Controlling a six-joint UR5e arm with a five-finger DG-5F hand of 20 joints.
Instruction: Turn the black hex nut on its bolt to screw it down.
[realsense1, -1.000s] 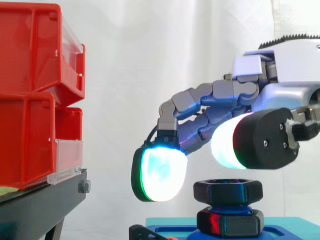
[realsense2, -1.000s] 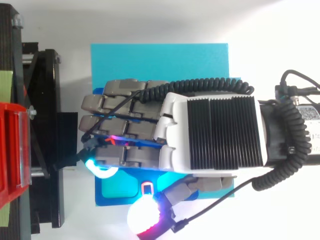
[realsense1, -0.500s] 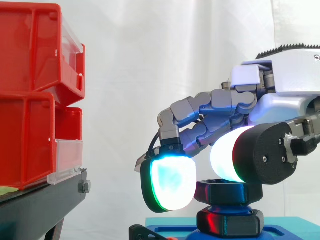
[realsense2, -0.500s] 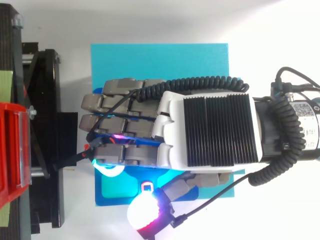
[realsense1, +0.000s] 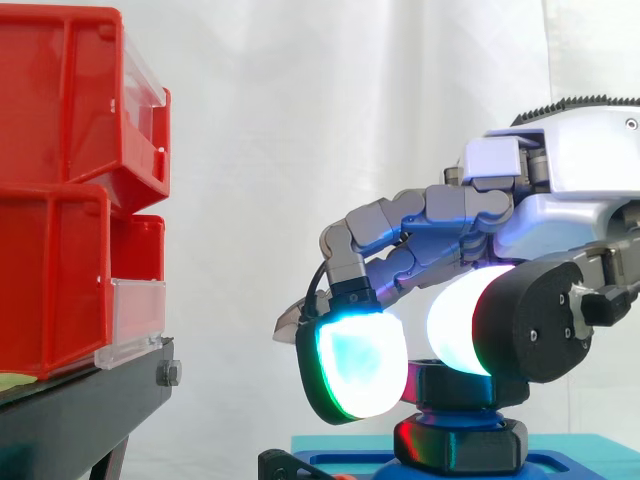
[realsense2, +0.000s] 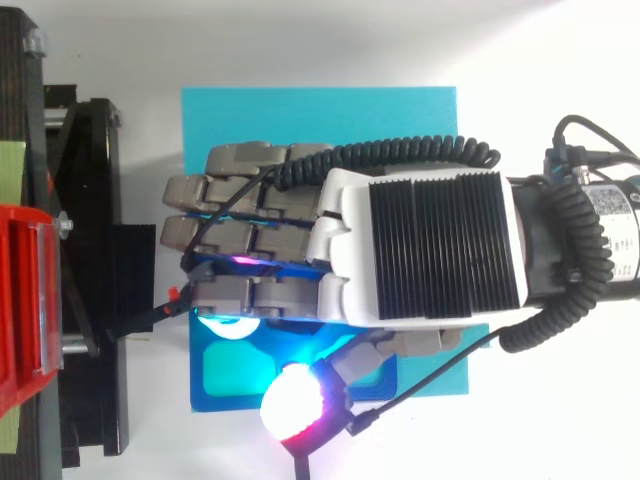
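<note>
Seen from the side, the thumb pad (realsense1: 462, 335) of the hand (realsense1: 575, 150) is closest and glows white. Just behind and below it sits the black hex nut (realsense1: 472, 392), up on its bolt. A finger pad (realsense1: 360, 365) glows white and green. It hangs down at the tip end of the hand and covers the nut's other side. The fingers are curled round the nut and hold it between them.

Under the nut is a second black hex piece (realsense1: 460, 447). Under that is the blue base (realsense1: 580, 457).

From the top, the back of the hand hides the nut, and the thumb pad glows red there. The blue base sticks out past the hand on the white table (realsense2: 300, 50).

Past the fingertips, well apart from the hand, the red bins (realsense1: 60, 190) stand on the black stand (realsense1: 80, 410). The white curtain (realsense1: 300, 120) hangs behind.
</note>
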